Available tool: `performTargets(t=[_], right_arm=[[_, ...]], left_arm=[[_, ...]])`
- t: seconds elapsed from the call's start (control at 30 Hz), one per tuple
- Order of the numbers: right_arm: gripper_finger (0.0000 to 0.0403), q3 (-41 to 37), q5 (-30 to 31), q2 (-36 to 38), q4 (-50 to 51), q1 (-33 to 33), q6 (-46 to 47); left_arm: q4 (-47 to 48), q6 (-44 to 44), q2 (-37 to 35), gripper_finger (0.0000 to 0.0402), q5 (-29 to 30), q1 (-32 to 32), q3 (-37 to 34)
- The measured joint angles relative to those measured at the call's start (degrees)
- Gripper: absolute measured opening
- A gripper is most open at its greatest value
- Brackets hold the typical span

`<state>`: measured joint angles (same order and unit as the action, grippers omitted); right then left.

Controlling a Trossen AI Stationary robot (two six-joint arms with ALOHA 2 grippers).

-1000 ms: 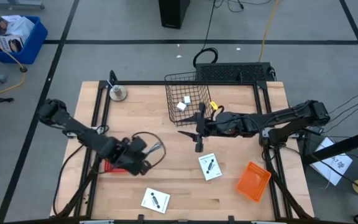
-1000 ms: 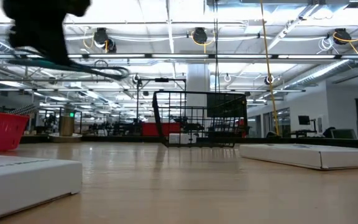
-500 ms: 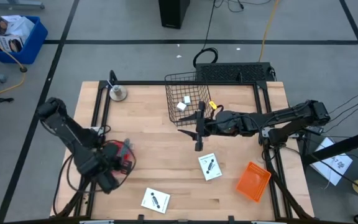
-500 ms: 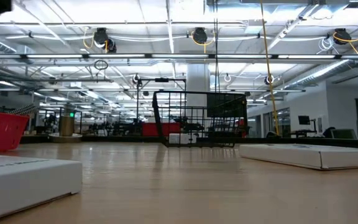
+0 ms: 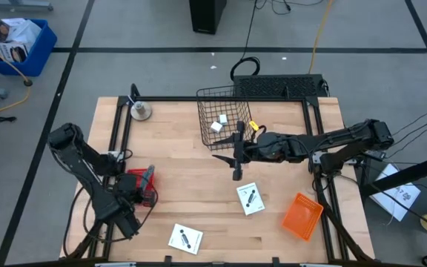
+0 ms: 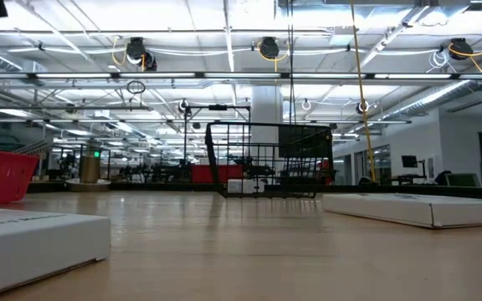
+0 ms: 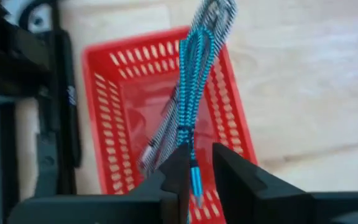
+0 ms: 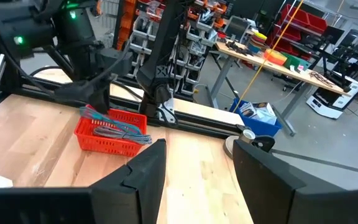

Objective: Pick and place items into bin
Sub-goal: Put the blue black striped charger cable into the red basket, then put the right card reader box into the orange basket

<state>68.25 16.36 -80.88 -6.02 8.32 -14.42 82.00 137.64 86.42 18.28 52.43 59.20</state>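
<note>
A red basket [image 5: 138, 190] stands at the table's left. A blue-and-grey braided cable [image 7: 194, 81] lies in it, one loop over the far rim [image 5: 148, 175]. My left gripper [image 7: 200, 180] hangs over the basket's near end, pointing steeply down, fingers a little apart with the cable's blue end [image 7: 194, 177] between them. My right gripper [image 5: 236, 157] stands open and level above the table's middle, with nothing between its fingers [image 8: 135, 180]. Two white cards [image 5: 185, 239] [image 5: 250, 199] lie flat on the near half of the table. My left gripper has the cable's blue end [image 7: 194, 180] between its two fingers, close to one finger [image 7: 178, 174]. The gap is wider than the cable, and I cannot tell whether a finger touches it. The cable runs from there down into the basket, slack.
A black wire basket [image 5: 224, 122] with small white blocks [image 5: 219, 124] stands at the far middle. An orange tray [image 5: 302, 216] lies near the right edge. A grey metal piece [image 5: 140, 111] stands at the far left. Black frame rails [image 5: 116, 141] run along the table's sides.
My left gripper has gone toward the table's left and near edges, from beside the red basket to over its near end, rolling its wrist and tipping down. The cable, which hung in a loop from the fingers, now lies in the basket.
</note>
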Motion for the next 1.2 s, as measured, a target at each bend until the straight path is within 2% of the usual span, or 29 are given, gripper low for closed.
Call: performTargets(t=[0.27,0.4,0.5,0.63,0.77,0.87,0.93,1.0,1.2], right_arm=[[0.0179,0.0,-0.1,0.0,-0.1,0.0,0.2],[0.018,0.0,-0.1,0.0,0.0,0.0,0.2],[0.0177,0.0,-0.2,0.0,0.3,0.0,1.7],[0.0178,0.0,-0.2,0.0,1.0,0.0,6.4],[0.018,-1.4,-0.2,0.0,2.1,0.0,12.0],[0.0179,-4.1,-0.2,0.0,2.1,0.4,17.1],[0.0178,-6.4,-0.2,0.0,2.4,0.9,21.0],[0.0177,-8.6,-0.2,-0.1,2.3,1.6,23.8],[0.0176,-14.8,-0.2,0.0,2.3,3.9,30.6]], left_arm=[[0.8,-5.1,1.3,0.0132,0.0,-2.6,0.0],[0.0,-5.5,1.3,0.0147,5.2,-2.9,0.0],[-2.8,-6.3,1.3,0.0149,13.0,-2.9,0.0],[-10.1,-11.5,1.3,0.0149,27.6,-2.9,0.0],[-20.8,-26.1,1.3,0.0149,43.9,-3.4,0.0],[-28.1,-39.7,1.3,0.015,49.6,-4.8,0.0],[-32.5,-47.0,1.3,0.015,50.2,-6.2,0.0],[-36.1,-53.8,1.3,0.015,48.3,-8.1,0.0],[-47.3,-71.5,1.3,0.015,35.8,-15.2,0.0]])
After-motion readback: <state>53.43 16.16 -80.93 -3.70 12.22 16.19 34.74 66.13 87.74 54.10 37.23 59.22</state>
